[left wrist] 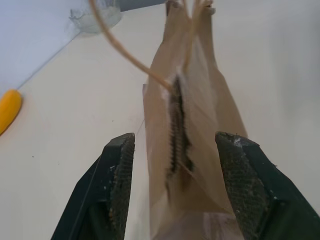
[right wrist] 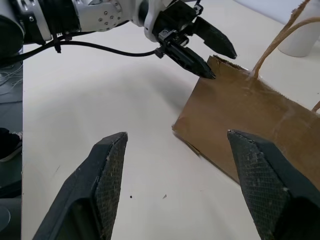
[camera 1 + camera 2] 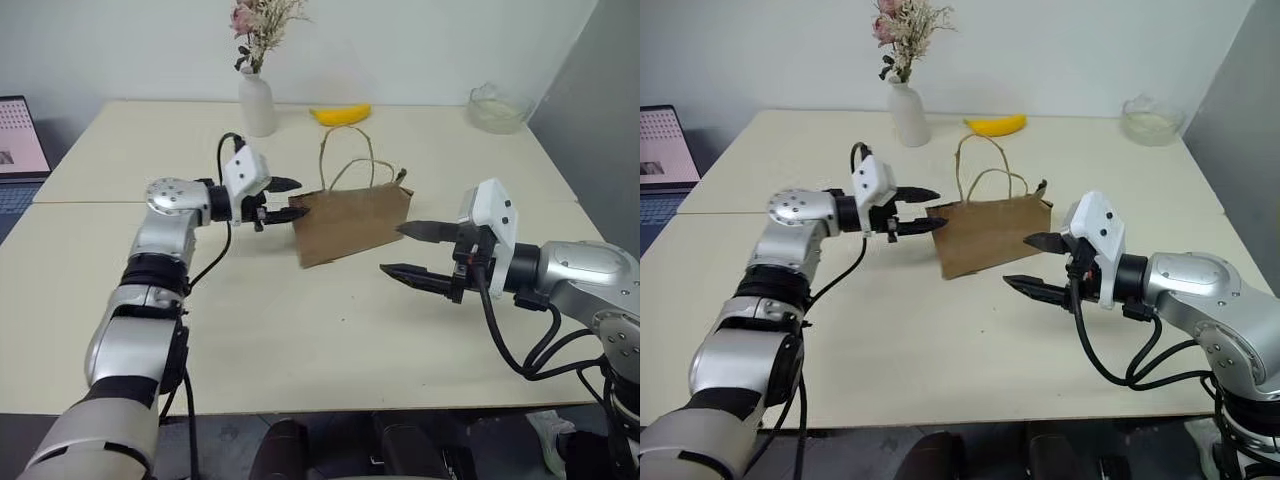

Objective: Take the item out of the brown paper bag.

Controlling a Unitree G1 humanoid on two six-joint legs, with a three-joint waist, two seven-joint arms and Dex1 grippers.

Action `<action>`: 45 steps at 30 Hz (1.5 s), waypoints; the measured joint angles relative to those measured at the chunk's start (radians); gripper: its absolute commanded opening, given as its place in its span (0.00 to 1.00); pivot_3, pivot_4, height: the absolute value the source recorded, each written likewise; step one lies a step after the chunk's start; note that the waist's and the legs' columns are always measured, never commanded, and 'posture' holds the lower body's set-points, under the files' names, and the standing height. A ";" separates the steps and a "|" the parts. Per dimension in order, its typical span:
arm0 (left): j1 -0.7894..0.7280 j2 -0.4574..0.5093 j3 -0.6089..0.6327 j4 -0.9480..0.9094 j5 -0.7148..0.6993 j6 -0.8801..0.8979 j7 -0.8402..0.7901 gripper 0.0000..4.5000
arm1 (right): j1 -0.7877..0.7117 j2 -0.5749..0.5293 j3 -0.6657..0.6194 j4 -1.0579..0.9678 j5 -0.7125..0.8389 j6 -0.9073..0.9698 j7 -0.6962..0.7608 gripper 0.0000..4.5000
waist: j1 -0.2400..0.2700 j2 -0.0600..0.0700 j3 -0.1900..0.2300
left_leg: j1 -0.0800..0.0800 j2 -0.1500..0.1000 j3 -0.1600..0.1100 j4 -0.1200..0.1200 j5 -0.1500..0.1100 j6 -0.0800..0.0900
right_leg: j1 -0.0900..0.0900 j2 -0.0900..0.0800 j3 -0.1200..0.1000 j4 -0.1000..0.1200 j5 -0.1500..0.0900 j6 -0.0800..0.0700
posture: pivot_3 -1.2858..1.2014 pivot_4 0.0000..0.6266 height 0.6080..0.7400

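- Landmark: brown paper bag (image 3: 352, 226), standing upright near the middle of the cream table (image 3: 300, 340), creased, its two twine handles (image 3: 348, 160) looping up above the mouth.
- Right gripper (image 3: 412, 251), nearest the camera, sits off the bag's right end and a little nearer than it. Fingers spread wide, nothing between them. The upper finger tip lies close to the bag's right edge; contact cannot be confirmed. In the right wrist view the bag's side wall lies beyond the spread fingers.
- Left gripper (image 3: 289, 199) is at the bag's left top corner. Jaws parted, one finger on each side of the bag's narrow end; in the left wrist view the paper edge runs up between the two pads with a gap on either side, so no clamp on it.
- Bag mouth in the left wrist view: a narrow dark slit, nearly pressed flat.
- Item: not visible; the interior cannot be seen through the slit.
- Behind the bag: banana (image 3: 340, 114) lying on the table, well apart.
- Behind the bag to the left: white vase (image 3: 256, 101) with dried flowers.
- Far right corner behind the bag: clear glass bowl (image 3: 497, 108).
- Far left of the bag, past the table edge: laptop screen (image 3: 20, 136).
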 measured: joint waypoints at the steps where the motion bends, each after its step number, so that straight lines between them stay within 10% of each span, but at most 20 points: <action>1: 0.036 0.016 0.012 -0.067 -0.019 0.047 0.005 0.56 | 0.002 -0.002 -0.007 0.001 0.001 0.000 -0.004 0.74 | 0.000 0.000 0.000 | 0.000 0.000 0.000 0.000 0.000 0.000 | 0.000 0.000 0.000 0.001 0.000 0.000 | 0.52 0.24 1.00; 10: 0.470 0.138 0.023 -0.808 -0.244 0.555 0.077 0.56 | 0.019 -0.039 -0.059 0.007 0.042 0.004 -0.029 0.74 | 0.006 0.000 -0.001 | 0.004 -0.001 0.001 0.001 0.000 0.000 | 0.004 -0.002 0.001 0.000 0.000 0.000 | 0.52 0.24 1.00; 20: 0.393 -0.078 -0.094 -0.462 -0.056 0.320 0.243 0.56 | -0.013 -0.059 -0.062 0.024 0.054 0.004 -0.048 0.74 | 0.009 -0.001 -0.002 | 0.001 -0.001 -0.001 0.005 0.001 0.002 | 0.004 0.000 -0.001 0.000 0.003 0.000 | 0.52 0.24 1.00; 33: 0.261 -0.124 -0.111 -0.144 0.044 0.075 0.253 0.56 | -0.013 -0.068 -0.061 0.025 0.050 0.002 -0.064 0.74 | 0.009 -0.001 -0.002 | 0.001 -0.001 -0.001 0.005 0.001 0.002 | 0.003 0.000 -0.001 0.001 0.003 0.001 | 0.52 0.24 1.00; 42: 0.253 -0.131 -0.082 -0.142 0.043 0.064 0.257 0.56 | -0.022 -0.067 -0.046 0.054 0.030 -0.013 -0.056 0.74 | 0.008 -0.001 -0.002 | 0.001 -0.001 -0.001 0.005 0.001 0.002 | 0.003 0.000 0.000 0.001 0.003 0.001 | 0.52 0.24 1.00; 45: 0.423 -0.104 -0.041 -0.425 -0.021 0.133 0.271 0.56 | -0.060 -0.041 -0.003 0.085 0.004 -0.033 -0.056 0.74 | -0.007 -0.002 -0.002 | 0.001 0.001 0.002 0.004 0.001 0.002 | 0.003 0.000 0.003 0.000 0.003 0.001 | 0.52 0.24 1.00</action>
